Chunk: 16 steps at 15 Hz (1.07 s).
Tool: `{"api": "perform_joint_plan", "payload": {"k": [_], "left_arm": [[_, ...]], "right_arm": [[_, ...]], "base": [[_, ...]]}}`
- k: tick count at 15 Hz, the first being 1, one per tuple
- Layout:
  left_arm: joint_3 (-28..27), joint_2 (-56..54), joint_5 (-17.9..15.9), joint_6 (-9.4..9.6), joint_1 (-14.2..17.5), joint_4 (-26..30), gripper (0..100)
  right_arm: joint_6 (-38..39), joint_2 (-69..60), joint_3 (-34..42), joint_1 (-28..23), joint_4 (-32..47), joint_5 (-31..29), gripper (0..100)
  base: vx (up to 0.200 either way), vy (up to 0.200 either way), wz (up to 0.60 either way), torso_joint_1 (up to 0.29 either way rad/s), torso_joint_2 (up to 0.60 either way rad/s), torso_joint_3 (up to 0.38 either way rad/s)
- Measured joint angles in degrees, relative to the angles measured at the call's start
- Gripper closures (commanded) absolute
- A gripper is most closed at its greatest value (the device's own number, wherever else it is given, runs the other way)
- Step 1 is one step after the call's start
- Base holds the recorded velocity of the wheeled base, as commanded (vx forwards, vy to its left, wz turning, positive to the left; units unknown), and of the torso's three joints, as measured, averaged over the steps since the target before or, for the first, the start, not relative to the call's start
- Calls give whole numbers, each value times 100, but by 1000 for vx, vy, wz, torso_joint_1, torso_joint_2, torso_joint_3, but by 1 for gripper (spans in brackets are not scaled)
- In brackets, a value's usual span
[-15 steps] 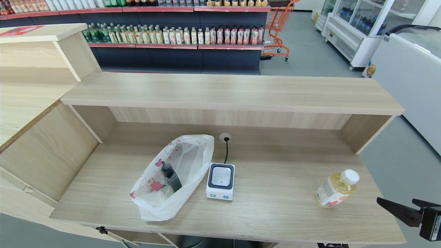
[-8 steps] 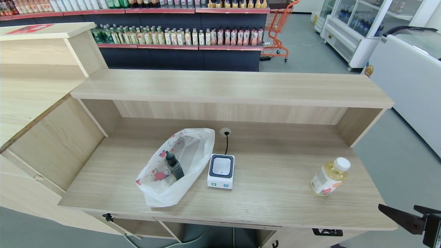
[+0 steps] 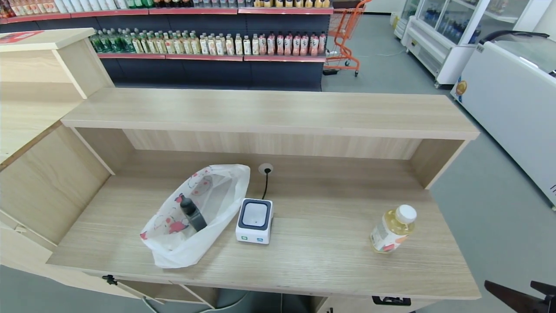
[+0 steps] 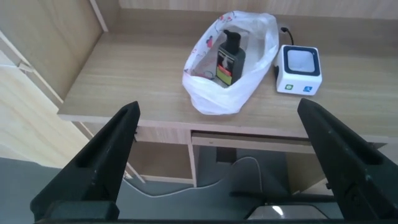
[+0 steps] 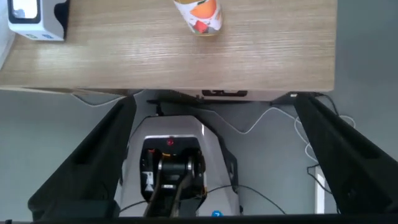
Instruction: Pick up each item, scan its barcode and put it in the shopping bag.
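Yellow drink bottle (image 3: 393, 229) upright near right end of counter (image 3: 325, 256), well apart from scanner (image 3: 254, 216), shopping bag (image 3: 173, 252) just left of scanner, dark bottle (image 3: 193, 214) inside, left gripper (image 4: 217, 107) and right gripper (image 5: 214, 101) both spread wide, empty, off counter's near edge.

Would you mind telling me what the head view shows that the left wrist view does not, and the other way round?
The head view adds the yellow drink bottle standing near the right end of the counter, plus the stocked store shelves and the orange cart in the room behind. The left wrist view adds the left gripper, its fingers wide apart, held up in front of the counter. Both share the shopping bag with a dark bottle standing in it, and the scanner beside the bag.
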Motion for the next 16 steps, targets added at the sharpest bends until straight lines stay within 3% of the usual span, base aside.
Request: {"api": "perform_joint_plan", "payload": {"k": [6, 10, 16], "left_arm": [[0, 0, 0, -2, 2, -2, 0], [0, 0, 0, -5, 0, -2, 0], [0, 0, 0, -5, 0, -2, 0]], "right_arm": [[-60, 750, -502, -41, -190, -889, 0], [-123, 2068, -758, 396, -1009, -1242, 0], [-77, 3530, -364, 1065, -2488, -1281, 0]], "base": [[0, 0, 0, 0, 0, 0], [0, 0, 0, 0, 0, 0], [0, 0, 0, 0, 0, 0]]}}
